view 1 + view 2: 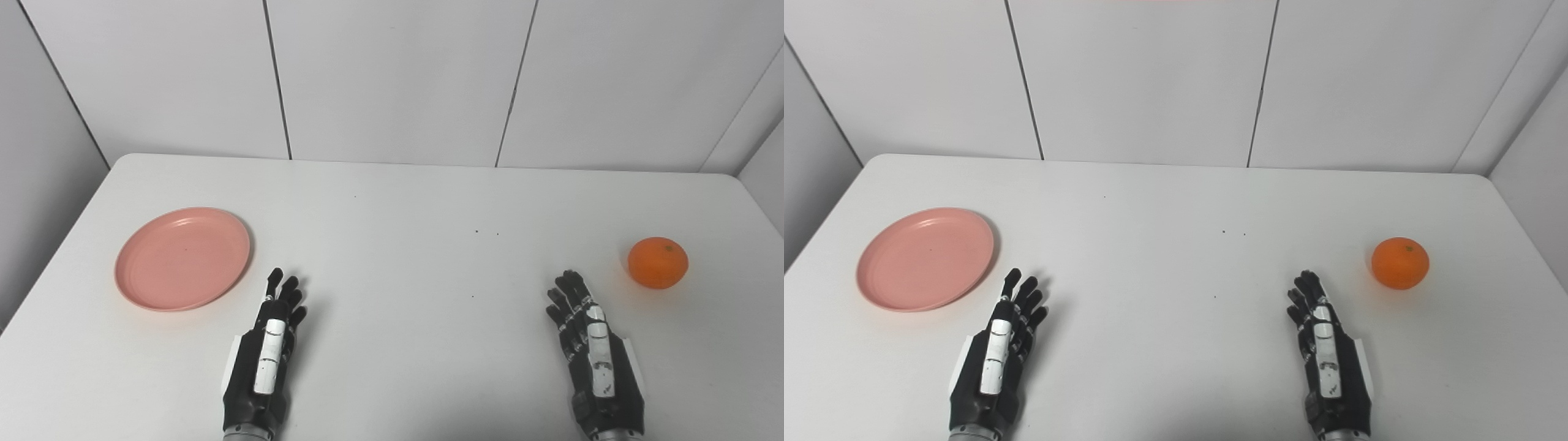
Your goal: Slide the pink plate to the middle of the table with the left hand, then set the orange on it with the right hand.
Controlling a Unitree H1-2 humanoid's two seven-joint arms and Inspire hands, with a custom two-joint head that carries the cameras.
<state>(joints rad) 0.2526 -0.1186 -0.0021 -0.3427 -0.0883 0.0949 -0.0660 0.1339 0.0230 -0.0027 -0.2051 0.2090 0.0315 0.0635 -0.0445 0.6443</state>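
A pink plate (182, 258) lies flat on the left side of the white table (404, 208). An orange (658, 263) sits on the table at the right. My left hand (266, 352) is near the front edge, just right of and nearer than the plate, open and empty with fingers stretched forward. My right hand (591, 349) is near the front edge, left of and nearer than the orange, open and empty. Neither hand touches its object.
White wall panels (392, 79) stand behind the table's far edge, and walls close in at both sides. A few small dark specks (477, 232) mark the table's middle.
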